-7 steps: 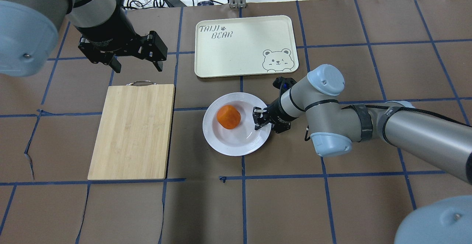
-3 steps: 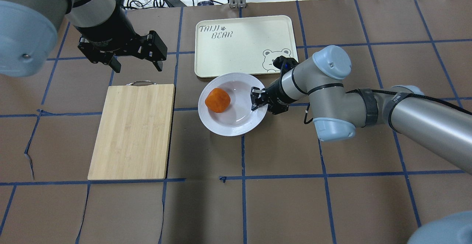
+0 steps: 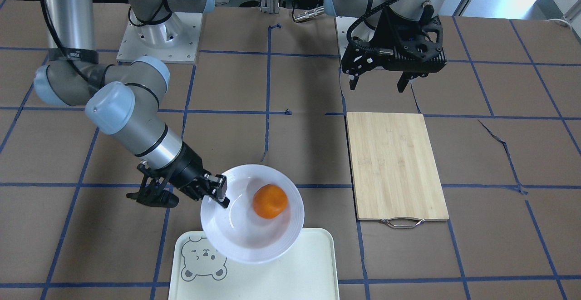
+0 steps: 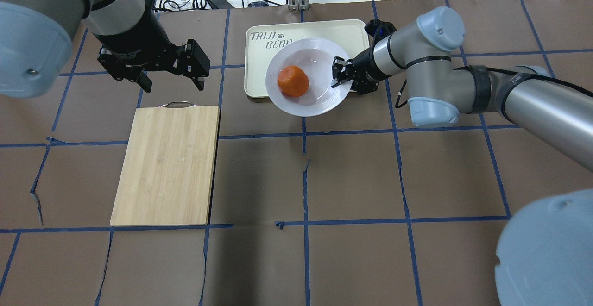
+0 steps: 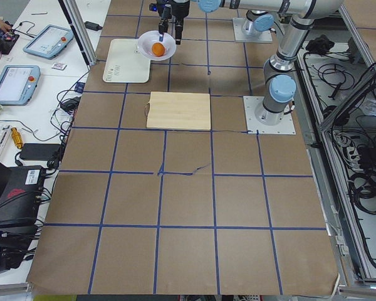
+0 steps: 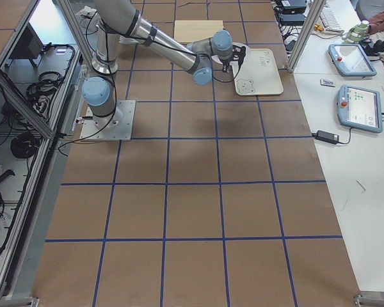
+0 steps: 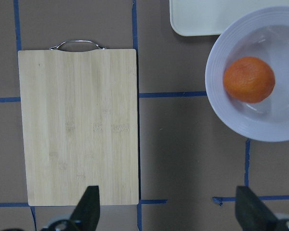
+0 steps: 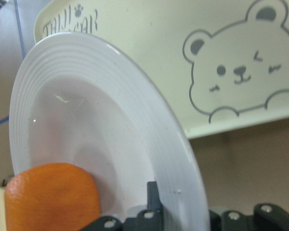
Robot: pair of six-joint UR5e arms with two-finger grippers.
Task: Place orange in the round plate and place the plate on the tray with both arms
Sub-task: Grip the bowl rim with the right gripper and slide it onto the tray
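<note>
The orange (image 4: 293,81) lies in the round plate (image 4: 296,107), left of its centre. My right gripper (image 4: 337,72) is shut on the plate's right rim and holds the plate in the air over the tray's (image 4: 333,33) near edge, so that it covers part of the tray. The front view shows the orange (image 3: 270,201), the plate (image 3: 245,250), the right gripper (image 3: 221,193) and the tray (image 3: 295,272). In the right wrist view, the plate rim (image 8: 149,144) runs between the jaws with the bear drawing behind it. My left gripper (image 4: 172,83) hangs open and holds nothing, left of the tray.
A bamboo cutting board (image 4: 167,165) with a metal handle lies at the left, just below my left gripper; the left wrist view shows the board (image 7: 77,125) too. Cables lie beyond the table's far edge. Blue tape lines cross the brown table cover.
My right gripper has carried the plate with the orange up and away from the robot, from the table's middle to over the tray's near edge. The left arm has not moved.
</note>
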